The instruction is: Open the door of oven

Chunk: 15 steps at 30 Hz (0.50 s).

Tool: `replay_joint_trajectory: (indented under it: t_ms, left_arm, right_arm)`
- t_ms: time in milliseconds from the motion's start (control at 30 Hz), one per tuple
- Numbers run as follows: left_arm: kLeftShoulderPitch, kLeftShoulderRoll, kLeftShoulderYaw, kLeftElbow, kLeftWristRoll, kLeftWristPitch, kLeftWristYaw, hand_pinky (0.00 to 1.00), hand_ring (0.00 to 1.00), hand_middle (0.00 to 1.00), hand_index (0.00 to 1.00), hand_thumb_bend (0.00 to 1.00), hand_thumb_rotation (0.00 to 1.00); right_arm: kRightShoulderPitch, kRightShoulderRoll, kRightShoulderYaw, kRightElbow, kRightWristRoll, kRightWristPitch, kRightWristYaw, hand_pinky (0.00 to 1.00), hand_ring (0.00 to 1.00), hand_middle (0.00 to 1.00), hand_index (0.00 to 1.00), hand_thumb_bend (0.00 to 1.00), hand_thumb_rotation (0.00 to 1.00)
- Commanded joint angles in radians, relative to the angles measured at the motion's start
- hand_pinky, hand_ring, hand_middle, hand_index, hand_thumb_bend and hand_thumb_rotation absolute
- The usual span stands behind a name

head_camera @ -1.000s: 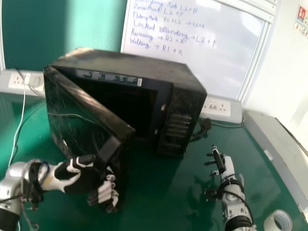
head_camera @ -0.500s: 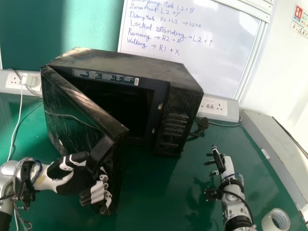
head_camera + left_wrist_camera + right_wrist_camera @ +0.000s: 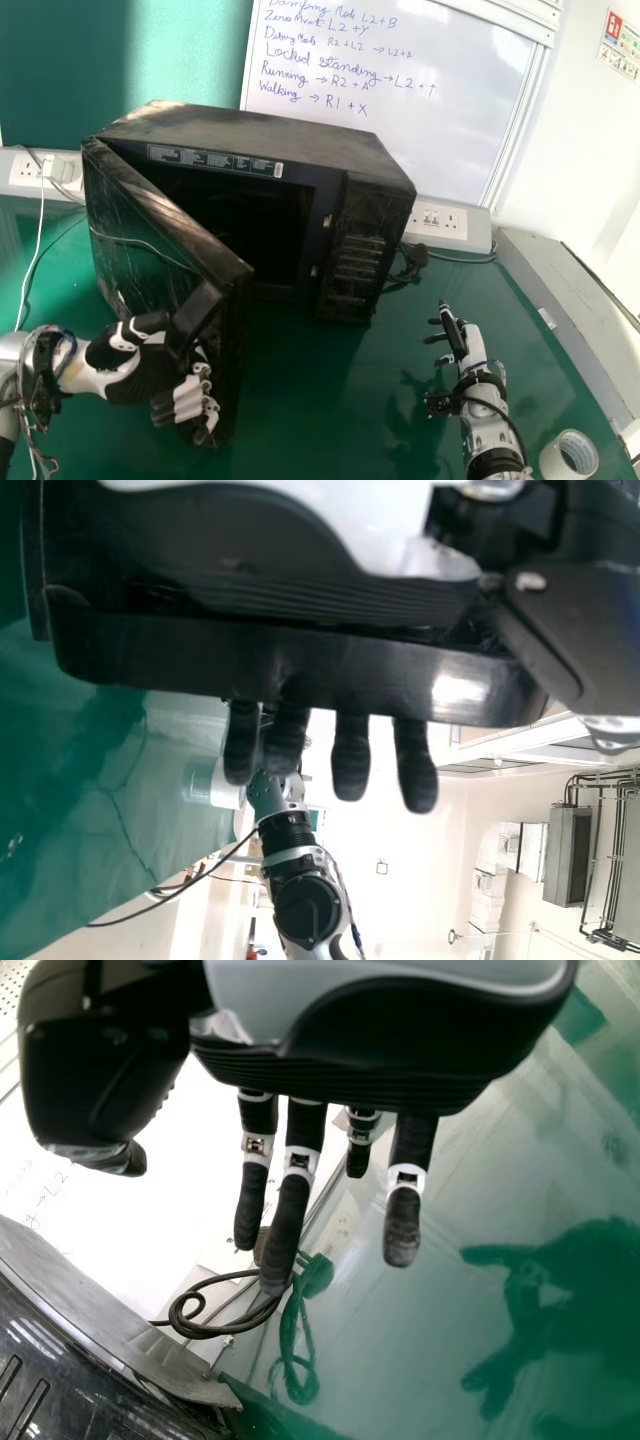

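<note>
Q. What lies nearest, and how is it held?
A. My left hand (image 3: pixel 120 370): its fingers (image 3: pixel 350 760) are hooked round the handle (image 3: pixel 196 318), a smooth, glossy black bar with rounded ends. The bar lies across my palm, its long axis roughly parallel to the door's free edge.

Q. And the task's thing?
A. The door (image 3: pixel 150 240) stands ajar just beyond my left hand, a dark, scuffed, reflective panel. Its hinge side lies farther off and to the left of my grip; the cavity (image 3: pixel 250 220) lies beyond and to the right. I judge the opening well under way; the next pull should swing leftward about the hinge, lest the slick bar slip.

Q. Your other hand?
A. My right hand (image 3: pixel 463 345), well to the right of the handle, has its fingers extended over the glossy green table (image 3: pixel 310 400). The left is the nearer to the work.

Q. Beyond these?
A. Past my grip, the boxy oven (image 3: pixel 250 135), its top dull and smudged; behind it, a smooth whiteboard (image 3: pixel 400 50).
</note>
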Motion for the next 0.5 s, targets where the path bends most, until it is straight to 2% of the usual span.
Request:
replay_joint_trajectory:
  t_ms: [0,33,167,233,300,467]
  left_arm:
    - [-0.140,0.102,0.383,0.125,-0.264,0.007,0.230,0.00,0.02,0.07,0.10,0.94,0.67]
    - [-0.137,0.104,0.390,0.127,-0.266,0.005,0.237,0.00,0.02,0.07,0.10,0.93,0.69]
    - [-0.132,0.116,0.412,0.136,-0.280,0.002,0.252,0.00,0.02,0.06,0.10,0.93,0.65]
    - [-0.132,0.121,0.413,0.129,-0.270,-0.011,0.260,0.00,0.02,0.06,0.10,0.94,0.65]
    - [-0.122,0.109,0.423,0.106,-0.260,-0.029,0.301,0.00,0.02,0.06,0.09,0.97,0.69]
    - [-0.126,0.102,0.434,0.112,-0.257,-0.072,0.312,0.00,0.02,0.06,0.09,0.91,0.68]
  right_arm:
    - [-0.012,-0.010,0.000,0.001,-0.005,0.005,-0.008,0.19,0.23,0.36,0.61,0.66,1.00]
    - [-0.013,-0.010,-0.002,0.001,-0.004,0.010,-0.011,0.19,0.23,0.36,0.61,0.65,1.00]
    - [-0.012,-0.010,-0.006,0.001,0.000,0.006,-0.008,0.19,0.23,0.36,0.60,0.66,1.00]
    - [-0.012,-0.009,-0.009,0.001,0.003,0.008,-0.006,0.19,0.23,0.36,0.61,0.68,1.00]
    - [-0.014,-0.008,-0.011,0.002,0.006,0.012,-0.005,0.18,0.23,0.36,0.60,0.69,1.00]
    - [-0.013,-0.008,-0.005,0.002,-0.001,0.010,-0.010,0.18,0.22,0.36,0.59,0.65,1.00]
